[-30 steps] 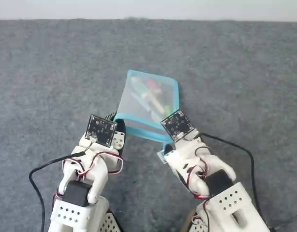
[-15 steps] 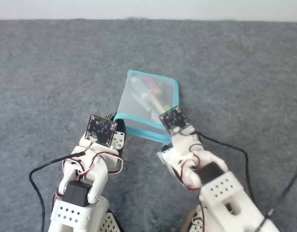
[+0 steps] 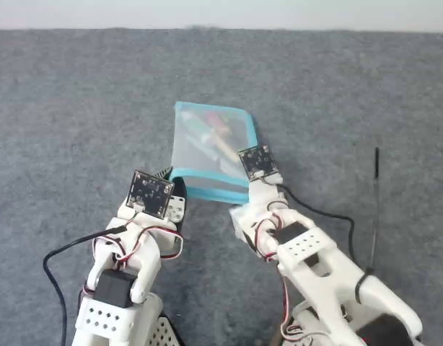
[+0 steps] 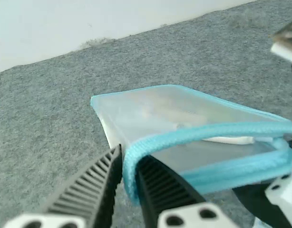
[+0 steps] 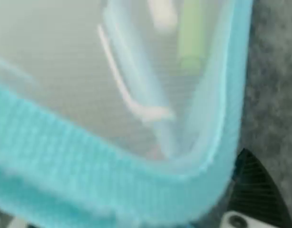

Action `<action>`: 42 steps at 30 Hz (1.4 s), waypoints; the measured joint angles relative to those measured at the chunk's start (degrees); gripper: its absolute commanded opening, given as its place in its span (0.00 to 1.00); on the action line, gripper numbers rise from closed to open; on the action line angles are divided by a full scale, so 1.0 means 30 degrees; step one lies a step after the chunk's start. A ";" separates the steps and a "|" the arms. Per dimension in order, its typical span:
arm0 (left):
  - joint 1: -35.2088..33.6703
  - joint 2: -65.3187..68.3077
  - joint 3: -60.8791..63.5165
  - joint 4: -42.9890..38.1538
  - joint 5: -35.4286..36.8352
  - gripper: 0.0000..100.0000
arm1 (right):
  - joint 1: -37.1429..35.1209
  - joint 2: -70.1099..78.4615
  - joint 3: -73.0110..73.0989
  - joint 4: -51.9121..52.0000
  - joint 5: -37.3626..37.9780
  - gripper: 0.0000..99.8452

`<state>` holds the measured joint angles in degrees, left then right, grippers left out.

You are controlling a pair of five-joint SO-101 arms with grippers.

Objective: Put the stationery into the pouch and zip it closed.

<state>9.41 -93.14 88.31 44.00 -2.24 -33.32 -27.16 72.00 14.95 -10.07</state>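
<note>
A translucent pouch (image 3: 211, 144) with cyan trim lies on the grey mat, with coloured stationery (image 3: 216, 133) inside it. My left gripper (image 3: 177, 179) is at the pouch's near left corner. In the left wrist view its black ribbed jaws stand shut on the cyan trim (image 4: 129, 173). My right gripper (image 3: 244, 196) sits at the pouch's near right corner, hidden under its camera board. The right wrist view is pressed close to the pouch (image 5: 136, 156); a green pen (image 5: 191, 33) and a white pen (image 5: 129, 90) show through the wall.
Grey felt mat (image 3: 77, 108) covers the table up to the pale wall at the back. A black cable (image 3: 374, 194) rises at the right of the right arm. Open mat lies left, right and beyond the pouch.
The right arm has swung forward and to the left. The pouch turned and shifted left with it, its far end now farther left. The left arm kept still.
</note>
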 measured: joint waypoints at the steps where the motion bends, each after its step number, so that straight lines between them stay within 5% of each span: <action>1: 0.0000 0.0000 0.0000 0.0000 0.0000 0.01 | 0.0000 0.0234 0.0000 -0.0498 0.0000 0.32; 14: 0.0000 0.0000 0.0000 0.0000 0.0000 0.01 | 0.0059 0.1201 0.0000 -0.1407 0.0440 0.01; 22: 0.0029 0.0000 0.0000 0.0000 0.0000 0.01 | 0.1495 0.1201 -0.0352 -0.0586 0.1700 0.01; 29: 0.0029 0.0000 0.0674 0.0000 0.0000 0.01 | 0.3136 0.0762 -0.2872 0.5568 0.3663 0.01; 42: 0.0029 0.0000 0.0703 0.0000 0.0000 0.01 | 0.3458 -0.8615 -0.3077 1.2659 0.7385 0.01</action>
<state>9.49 -93.14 90.42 44.00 -2.24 -22.95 -53.01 62.77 52.92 12.09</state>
